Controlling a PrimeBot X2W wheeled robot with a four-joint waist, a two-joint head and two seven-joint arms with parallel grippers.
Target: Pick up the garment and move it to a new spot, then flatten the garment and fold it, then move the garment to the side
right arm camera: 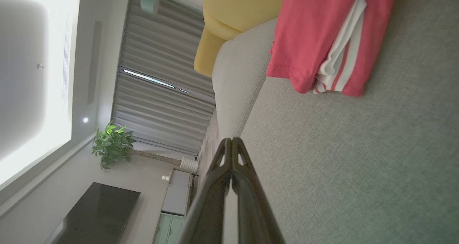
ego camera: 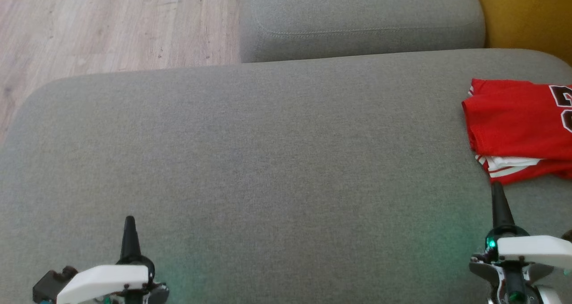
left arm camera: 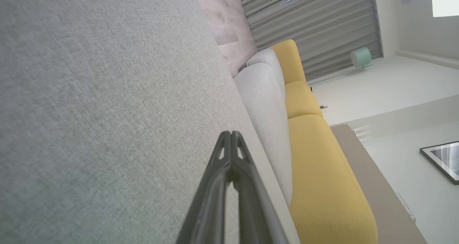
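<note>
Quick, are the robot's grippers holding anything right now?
Left gripper: shut, holding nothing.
Right gripper: shut, holding nothing, close to the red garment.

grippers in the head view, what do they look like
The left gripper and right gripper each have long tapering black jaws rising from a round black collar under a white moulded shell. A green light glows on the right collar; a small black box sits beside the left shell.

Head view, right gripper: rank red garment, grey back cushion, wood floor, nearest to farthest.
From the right gripper:
1. Red garment: folded, just ahead of the fingertips, at the right edge of the seat.
2. Grey back cushion: beyond the seat, up and to the left.
3. Wood floor: far upper left, past the seat's corner.
</note>
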